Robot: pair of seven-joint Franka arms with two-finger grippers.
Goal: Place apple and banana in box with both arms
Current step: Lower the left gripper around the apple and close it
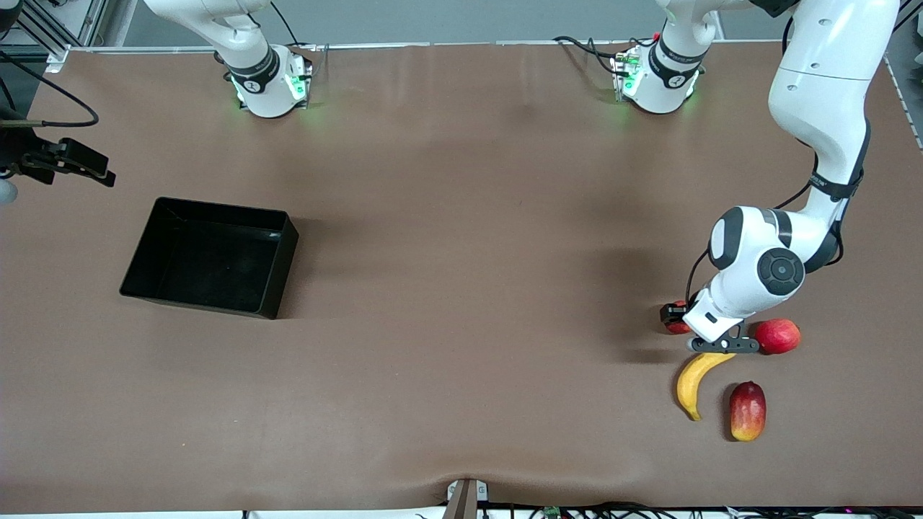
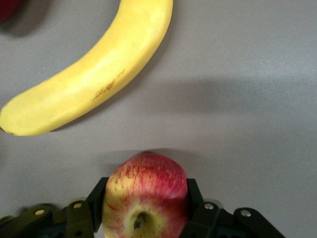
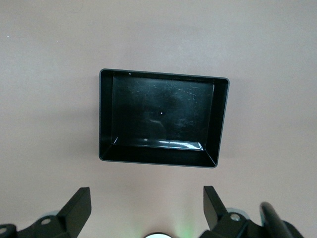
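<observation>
Left gripper pinches the apple; right gripper waits, spread wide, high over the table by the box.

Front view: the left arm bends down low, and the left gripper (image 1: 723, 346) hangs just over the table right at the banana's top end. The banana (image 1: 694, 382) runs long from the gripper toward the camera. A pinkish-red fruit (image 1: 778, 336) lies just beside the gripper, a mango (image 1: 748, 411) near the banana. The right gripper (image 1: 76, 164) hangs above the table near the box (image 1: 210, 257).

Left wrist view: the fingers (image 2: 194, 197) press both sides of the apple (image 2: 144, 196), stem dimple facing up. The front view partly hides this apple.

Right wrist view: the fingers (image 3: 77, 209) stand far apart, with the box below, nothing in it.
</observation>
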